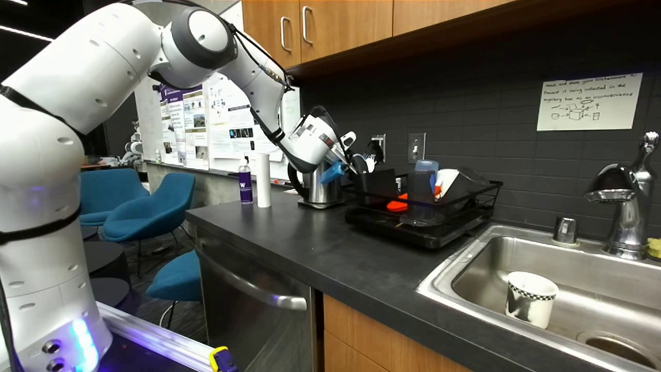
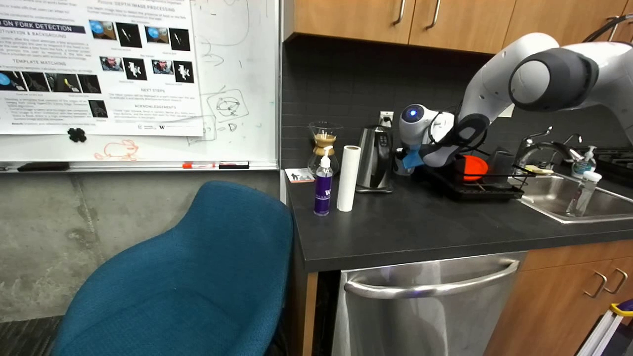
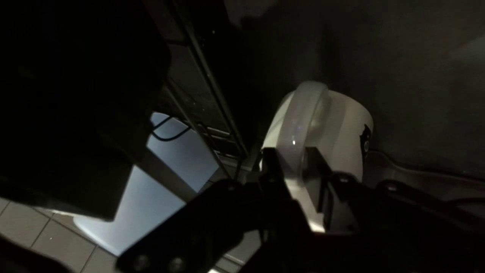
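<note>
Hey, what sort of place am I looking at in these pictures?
Most likely a kitchenette in a university or lab building. The sink and metal kettle suggest a kitchen counter, while the research poster on the whiteboard hints at a lab.

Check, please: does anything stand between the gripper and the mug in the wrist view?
Nothing visible does: the gripper straddles the handle of the white mug, and the wire rack lies off to one side.
</note>
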Action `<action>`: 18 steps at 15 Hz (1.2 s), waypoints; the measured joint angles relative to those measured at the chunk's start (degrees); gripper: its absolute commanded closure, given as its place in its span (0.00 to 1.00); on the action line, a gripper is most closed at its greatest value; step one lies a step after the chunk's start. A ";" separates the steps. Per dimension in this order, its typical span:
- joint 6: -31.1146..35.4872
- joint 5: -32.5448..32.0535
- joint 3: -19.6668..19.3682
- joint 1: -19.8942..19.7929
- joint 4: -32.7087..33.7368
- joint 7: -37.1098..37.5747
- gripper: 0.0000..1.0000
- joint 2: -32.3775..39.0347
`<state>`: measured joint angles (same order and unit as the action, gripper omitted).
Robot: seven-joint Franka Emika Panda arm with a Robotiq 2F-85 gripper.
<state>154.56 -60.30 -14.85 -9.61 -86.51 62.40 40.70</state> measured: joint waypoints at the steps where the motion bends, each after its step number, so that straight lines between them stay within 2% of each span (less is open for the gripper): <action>1: -0.06 0.63 -0.13 -0.01 0.10 -0.80 0.95 0.00; 5: -0.06 4.65 -0.21 -0.12 0.25 -6.06 0.95 -0.01; 13: 0.41 15.72 -0.84 -0.57 0.11 -21.45 0.95 -0.37; 18: 3.55 20.85 -2.28 -1.49 -2.22 -30.75 0.95 -1.86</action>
<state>158.12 -39.46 -17.14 -11.11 -88.73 31.65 38.84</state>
